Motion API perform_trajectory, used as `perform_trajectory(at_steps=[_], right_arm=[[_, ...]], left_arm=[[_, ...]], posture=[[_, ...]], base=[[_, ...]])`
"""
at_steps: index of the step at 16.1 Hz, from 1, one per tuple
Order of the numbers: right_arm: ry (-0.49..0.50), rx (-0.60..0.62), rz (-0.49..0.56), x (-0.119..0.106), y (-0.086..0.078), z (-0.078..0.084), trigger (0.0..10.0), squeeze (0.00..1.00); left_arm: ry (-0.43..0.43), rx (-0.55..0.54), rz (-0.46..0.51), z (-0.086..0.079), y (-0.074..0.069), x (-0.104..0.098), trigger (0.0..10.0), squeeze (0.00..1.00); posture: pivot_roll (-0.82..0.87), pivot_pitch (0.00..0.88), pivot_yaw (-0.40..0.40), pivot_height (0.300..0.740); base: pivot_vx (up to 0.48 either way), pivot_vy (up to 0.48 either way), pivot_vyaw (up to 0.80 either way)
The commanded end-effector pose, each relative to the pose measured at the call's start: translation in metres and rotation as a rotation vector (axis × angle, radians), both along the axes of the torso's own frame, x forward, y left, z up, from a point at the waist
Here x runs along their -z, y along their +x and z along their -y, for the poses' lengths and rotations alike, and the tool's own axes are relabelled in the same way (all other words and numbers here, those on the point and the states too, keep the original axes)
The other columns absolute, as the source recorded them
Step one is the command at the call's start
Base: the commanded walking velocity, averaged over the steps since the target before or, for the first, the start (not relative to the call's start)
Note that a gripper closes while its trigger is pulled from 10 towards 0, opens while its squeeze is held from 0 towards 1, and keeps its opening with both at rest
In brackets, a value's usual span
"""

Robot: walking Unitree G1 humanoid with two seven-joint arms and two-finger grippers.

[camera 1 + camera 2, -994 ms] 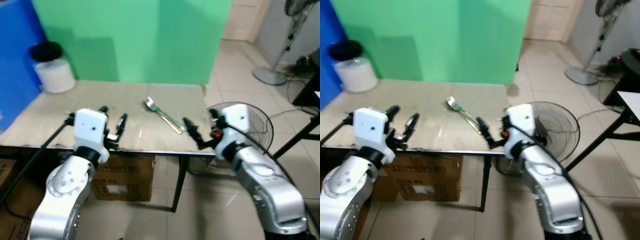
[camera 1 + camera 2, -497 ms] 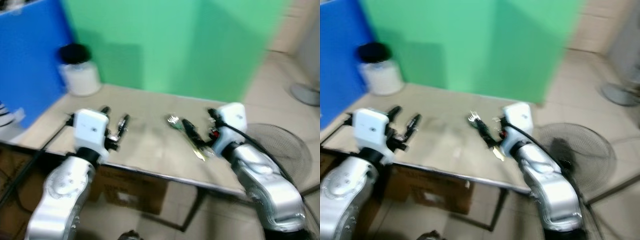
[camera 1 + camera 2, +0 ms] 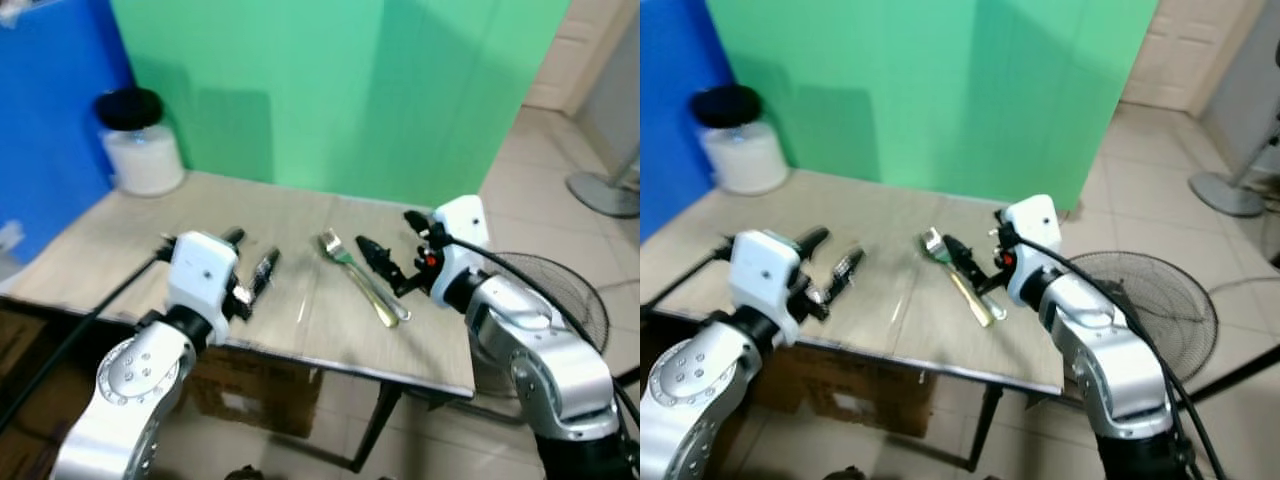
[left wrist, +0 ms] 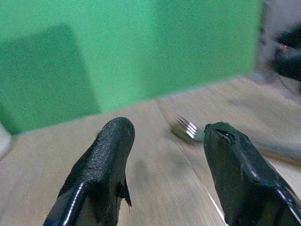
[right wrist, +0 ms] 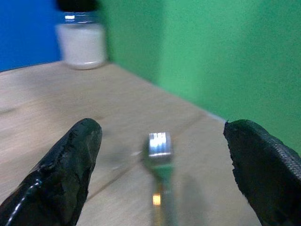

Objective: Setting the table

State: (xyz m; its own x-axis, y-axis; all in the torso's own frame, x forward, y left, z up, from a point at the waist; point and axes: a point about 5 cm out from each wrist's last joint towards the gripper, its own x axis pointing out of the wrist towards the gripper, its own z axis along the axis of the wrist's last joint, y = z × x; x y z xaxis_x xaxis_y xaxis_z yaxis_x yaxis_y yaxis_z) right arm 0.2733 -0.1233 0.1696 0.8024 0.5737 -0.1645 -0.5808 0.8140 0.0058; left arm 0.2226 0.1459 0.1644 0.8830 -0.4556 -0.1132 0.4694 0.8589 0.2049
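A silver fork [image 3: 347, 262] lies on the wooden table [image 3: 120, 240], tines toward the green backdrop and handle toward the near edge. My right gripper [image 3: 385, 232] is open and hovers just right of the fork's middle, one finger close above the handle. In the right wrist view the fork [image 5: 159, 147] sits between the spread fingers [image 5: 70, 165]. My left gripper [image 3: 250, 250] is open and empty over the table, left of the fork. From the left wrist, the tines [image 4: 186, 128] lie ahead, near one of its fingers [image 4: 235, 165].
A white jar with a black lid [image 3: 140, 150] stands at the table's far left corner. A blue board [image 3: 40, 120] rises on the left, and the green backdrop [image 3: 340, 90] runs behind. A floor fan [image 3: 560, 300] stands right of the table, a cardboard box [image 3: 270, 400] beneath.
The camera has shifted. My right gripper has come in from the table's right edge to the fork's middle. The left gripper has moved a little.
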Motion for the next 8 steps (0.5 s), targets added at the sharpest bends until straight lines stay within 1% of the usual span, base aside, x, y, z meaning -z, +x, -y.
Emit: perform_trajectory(at_steps=[1,2,3,4,5,6,7,8], right_arm=[[-0.022,-0.041,-0.058,0.003,0.005,0.001,10.0,0.0],[-0.046,-0.056,-0.08,0.006,0.007,0.001,10.0,0.0],[-0.12,-0.096,-0.149,0.014,0.014,0.0,10.0,0.0],[-0.157,-0.147,-0.203,0.019,0.019,-0.002,10.0,0.0],[-0.178,-0.188,-0.232,0.02,0.021,-0.004,10.0,0.0],[-0.2,-0.199,-0.241,0.021,0.026,-0.006,10.0,0.0],[-0.21,-0.17,-0.244,0.02,0.034,-0.009,6.6,0.0],[-0.226,-0.12,-0.243,0.021,0.046,-0.014,4.7,0.0]], left_arm=[[0.02,0.088,-0.044,0.004,-0.004,0.003,10.0,0.0],[0.031,0.11,-0.057,0.004,-0.005,0.004,10.0,0.0],[0.056,0.156,-0.093,0.001,-0.005,0.007,10.0,0.0],[0.073,0.175,-0.11,-0.004,-0.006,0.009,10.0,0.0],[0.08,0.181,-0.12,-0.007,-0.006,0.009,10.0,0.0],[0.09,0.183,-0.132,-0.011,-0.007,0.01,10.0,0.0],[0.1,0.181,-0.142,-0.015,-0.009,0.012,10.0,0.0],[0.107,0.167,-0.147,-0.021,-0.01,0.013,10.0,0.0]], posture=[[0.19,0.0,-0.025,0.727],[0.19,0.0,-0.024,0.727],[0.18,0.0,-0.018,0.727],[0.18,0.0,-0.017,0.727],[0.18,0.0,-0.017,0.727],[0.18,0.0,-0.018,0.727],[0.18,0.0,-0.018,0.727],[0.18,0.0,-0.023,0.727]], base=[[0.0,0.0,0.0],[0.0,0.0,0.0],[0.0,0.0,0.0],[0.0,0.0,0.0],[0.0,0.0,0.0],[0.0,0.0,0.0],[0.0,0.0,0.0],[0.0,0.0,0.0]])
